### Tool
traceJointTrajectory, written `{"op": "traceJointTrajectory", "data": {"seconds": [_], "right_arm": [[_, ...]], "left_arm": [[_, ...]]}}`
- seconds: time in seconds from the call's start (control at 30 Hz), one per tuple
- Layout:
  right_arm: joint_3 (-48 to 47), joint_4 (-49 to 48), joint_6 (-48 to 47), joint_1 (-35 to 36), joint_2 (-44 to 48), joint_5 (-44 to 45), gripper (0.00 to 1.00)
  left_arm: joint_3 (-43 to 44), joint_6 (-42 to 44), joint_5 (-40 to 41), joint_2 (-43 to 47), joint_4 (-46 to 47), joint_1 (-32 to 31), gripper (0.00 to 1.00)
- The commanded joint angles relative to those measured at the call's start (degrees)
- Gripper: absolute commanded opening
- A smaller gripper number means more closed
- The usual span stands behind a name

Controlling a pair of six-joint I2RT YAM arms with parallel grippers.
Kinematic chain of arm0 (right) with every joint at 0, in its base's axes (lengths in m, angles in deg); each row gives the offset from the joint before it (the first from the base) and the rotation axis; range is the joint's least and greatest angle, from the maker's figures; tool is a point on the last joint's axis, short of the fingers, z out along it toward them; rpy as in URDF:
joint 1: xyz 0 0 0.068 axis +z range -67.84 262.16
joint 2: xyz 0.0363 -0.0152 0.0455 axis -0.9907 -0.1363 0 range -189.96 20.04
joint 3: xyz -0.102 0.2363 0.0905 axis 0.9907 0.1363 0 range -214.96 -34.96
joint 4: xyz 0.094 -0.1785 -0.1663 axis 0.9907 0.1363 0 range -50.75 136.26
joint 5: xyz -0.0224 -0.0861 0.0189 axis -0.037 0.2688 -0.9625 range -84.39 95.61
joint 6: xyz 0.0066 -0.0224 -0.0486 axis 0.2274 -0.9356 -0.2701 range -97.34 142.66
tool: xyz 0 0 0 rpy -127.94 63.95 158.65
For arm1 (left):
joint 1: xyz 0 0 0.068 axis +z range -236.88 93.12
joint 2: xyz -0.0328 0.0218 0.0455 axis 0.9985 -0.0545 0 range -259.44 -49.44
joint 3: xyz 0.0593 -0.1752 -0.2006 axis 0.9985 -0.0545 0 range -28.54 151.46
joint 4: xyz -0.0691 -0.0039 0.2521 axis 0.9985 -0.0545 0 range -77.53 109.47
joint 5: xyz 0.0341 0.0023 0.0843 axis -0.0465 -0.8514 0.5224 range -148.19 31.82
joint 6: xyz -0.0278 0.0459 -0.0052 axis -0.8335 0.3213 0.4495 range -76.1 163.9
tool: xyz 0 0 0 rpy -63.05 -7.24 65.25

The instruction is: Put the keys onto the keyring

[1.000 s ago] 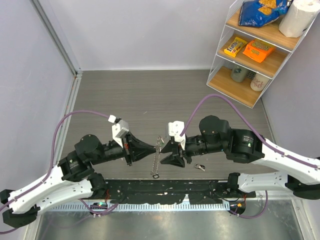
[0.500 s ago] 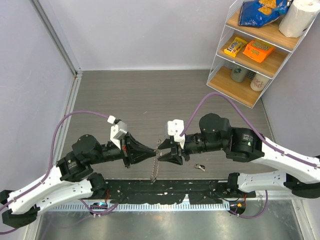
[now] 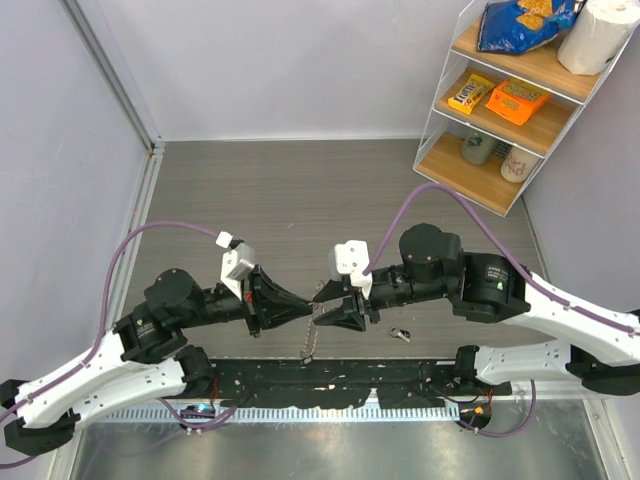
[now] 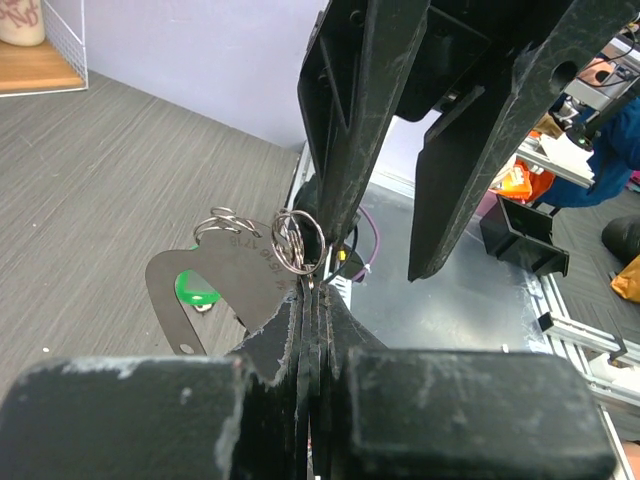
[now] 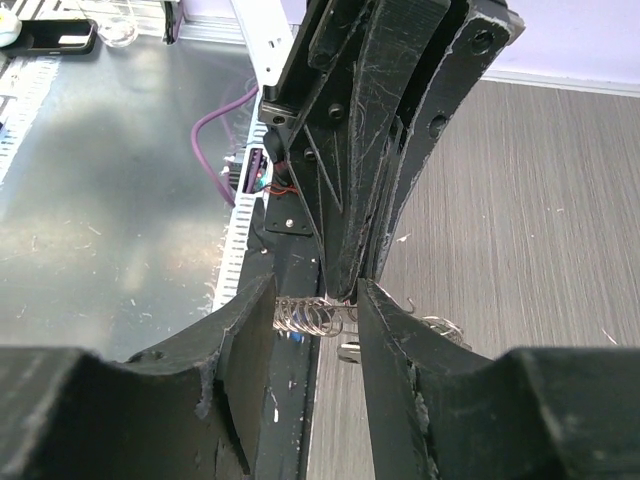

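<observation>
While the left pincer (image 3: 306,308) gripped the keyring (image 4: 225,280), fully closed, the right pincer (image 5: 315,300) stood part-open astride its tip. The chain (image 3: 311,338) hung beneath.

I'm working in a robotics lab cell; lavender panels (image 3: 290,70) are rising beyond my right gripper (image 3: 318,308); a snack-stocked shelf (image 3: 470,185) is standing well behind it.

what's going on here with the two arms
The two arms meet nose to nose above the table's near edge. The left gripper is shut on the keyring, holding it up with its chain dangling. The right gripper is open, its fingers straddling the ring's wire coils. One small key lies on the table near the right arm, not on the ring.
</observation>
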Motion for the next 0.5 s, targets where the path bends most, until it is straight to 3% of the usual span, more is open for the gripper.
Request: {"op": "traceJointTrajectory", "data": {"seconds": [0.0,0.47], "right_arm": [[-1.64,-0.56,-0.99,0.33,-1.05,-1.41,0.44],[-0.85,-1.09,-0.9,0.33,-1.41,-0.36,0.42]], "left_arm": [[2.49,-0.3,-2.14,0.69,4.98,-0.22,0.0],[1.61,-1.62,-6.27,2.36,9.02,-0.13,0.0]]}}
